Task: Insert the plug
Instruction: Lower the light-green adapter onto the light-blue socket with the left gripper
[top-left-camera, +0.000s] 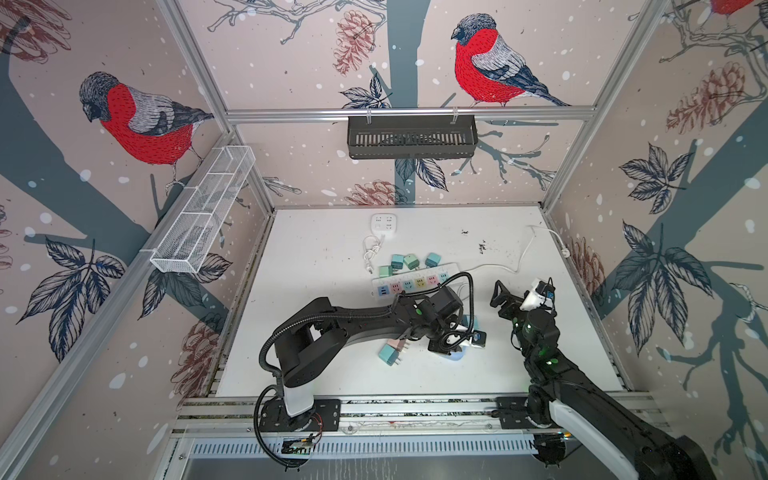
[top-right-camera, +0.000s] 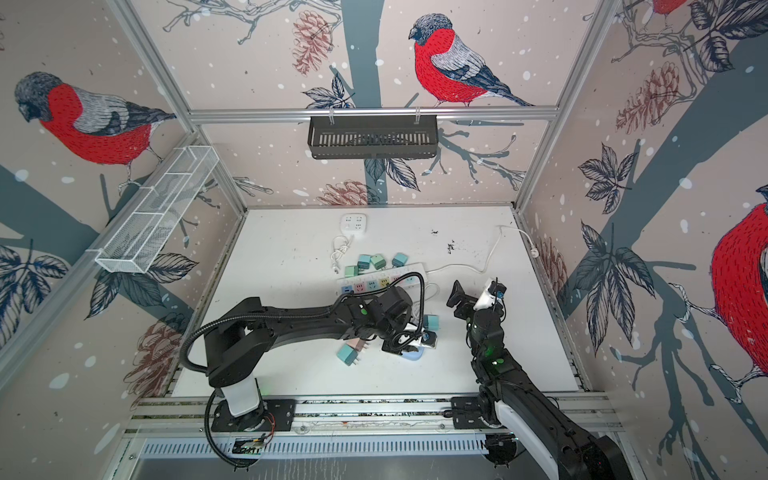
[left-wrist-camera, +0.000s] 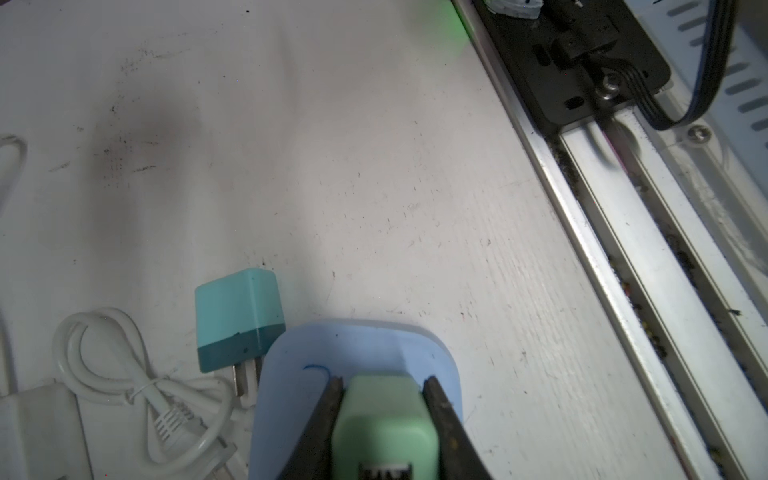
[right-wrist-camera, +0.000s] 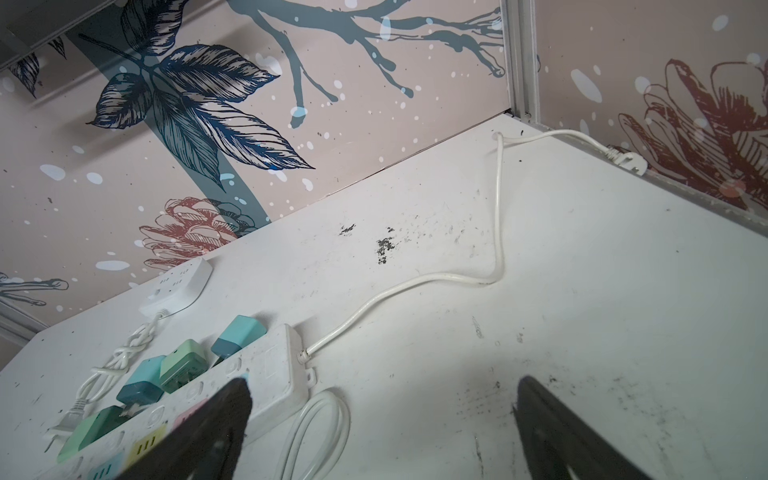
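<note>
White bench (left-wrist-camera: 374, 166) before me, my left tool (left-wrist-camera: 384, 392) clamped on green plug (left-wrist-camera: 384, 424) above blue block (left-wrist-camera: 291, 374), teal plug (left-wrist-camera: 239, 320) beside it, my right tool (right-wrist-camera: 382, 386) spread wide, strip (right-wrist-camera: 266, 365) beyond.

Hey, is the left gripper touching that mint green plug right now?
Touching. The left wrist view shows the left gripper shut on the mint green plug, both fingers pressed flat against its sides with no gap.

The green plug (left-wrist-camera: 384, 419) runs off the left wrist view's edge, its prongs hidden against the pale blue block (left-wrist-camera: 291, 374).
</note>
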